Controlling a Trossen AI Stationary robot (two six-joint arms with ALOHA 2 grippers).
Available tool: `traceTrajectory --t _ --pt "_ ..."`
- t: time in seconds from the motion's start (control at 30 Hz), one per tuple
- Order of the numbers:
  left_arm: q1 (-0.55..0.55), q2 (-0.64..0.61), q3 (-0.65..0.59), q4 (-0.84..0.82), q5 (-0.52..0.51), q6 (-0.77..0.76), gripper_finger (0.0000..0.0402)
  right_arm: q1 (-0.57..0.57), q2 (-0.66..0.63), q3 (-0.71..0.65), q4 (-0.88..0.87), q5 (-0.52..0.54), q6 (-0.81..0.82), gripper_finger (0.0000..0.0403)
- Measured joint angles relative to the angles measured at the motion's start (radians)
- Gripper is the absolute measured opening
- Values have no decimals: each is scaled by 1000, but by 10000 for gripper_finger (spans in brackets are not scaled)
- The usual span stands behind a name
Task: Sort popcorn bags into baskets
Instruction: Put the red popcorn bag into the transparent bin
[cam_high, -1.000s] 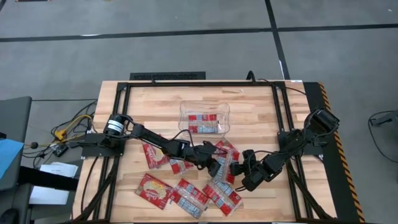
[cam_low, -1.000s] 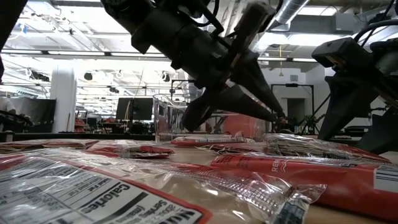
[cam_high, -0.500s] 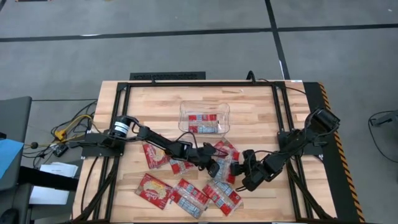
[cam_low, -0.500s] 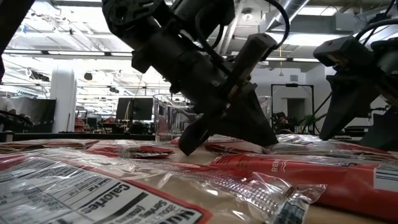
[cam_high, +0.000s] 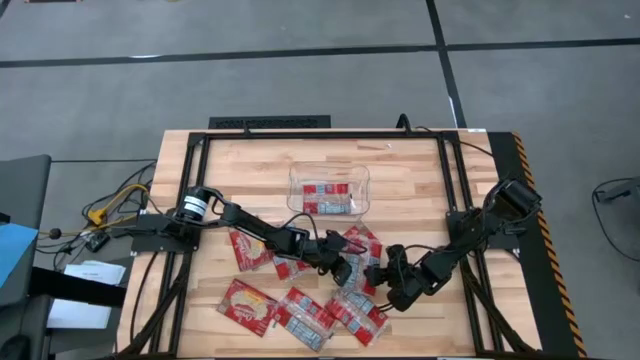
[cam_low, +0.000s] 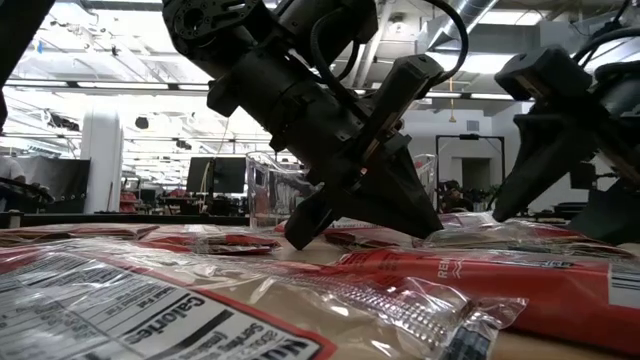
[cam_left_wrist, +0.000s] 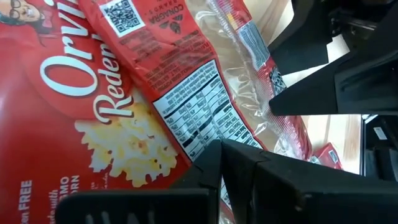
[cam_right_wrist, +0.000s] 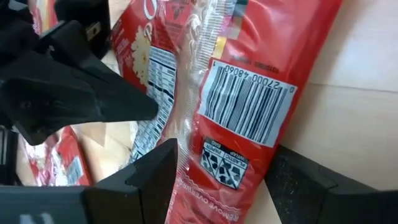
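A popcorn bag (cam_high: 366, 258) lies back-up in the middle of the table, with its nutrition panel (cam_left_wrist: 186, 118) and barcode (cam_right_wrist: 249, 106) showing. It overlaps a second bag with a popcorn picture (cam_left_wrist: 118, 130). My left gripper (cam_high: 350, 268) comes from the left, slanting down, and is shut at the panel's corner. My right gripper (cam_high: 383, 278) comes from the right and is open. Its fingers (cam_right_wrist: 158, 171) stand on either side of the bag's barcode end. The clear basket (cam_high: 328, 172) on the far half of the table holds two bags (cam_high: 325, 197). My left gripper (cam_left_wrist: 222, 148) is shut at the edge of the bag's nutrition panel (cam_left_wrist: 200, 144), slanting down from the table's left. Its own fingers hide the place of contact. The bag lies flat on the bag under it. I cannot tell whether my right gripper (cam_right_wrist: 224, 149) touches the bag.
More bags lie around the grippers: two toward the left (cam_high: 245, 250), three in a row near the front edge (cam_high: 245, 302) (cam_high: 305, 318) (cam_high: 362, 315), and one toward the far side (cam_high: 362, 240). Bare wood shows on the right side and around the basket. A black frame (cam_high: 200, 150) runs along the table's edges.
My left gripper came down onto the bags in the first half second and has stayed there since. My right gripper has moved a little toward the table's left, closer to the left gripper. The bags have not shifted.
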Motion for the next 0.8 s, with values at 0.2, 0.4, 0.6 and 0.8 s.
traceTrajectory --t 0.2,0.4,0.6,0.8 --pt "0 0 0 0 1 -1 0 0 -4 -2 18 -6 -95 191" --pt "1 1 0 7 40 -26 0 -3 -9 -2 47 -15 -132 38" --pt "6 -62 -3 -48 172 -40 0 10 -46 -2 55 -26 -157 30" --pt "21 -240 -3 -271 280 -8 0 29 -190 -3 11 -20 -281 16"
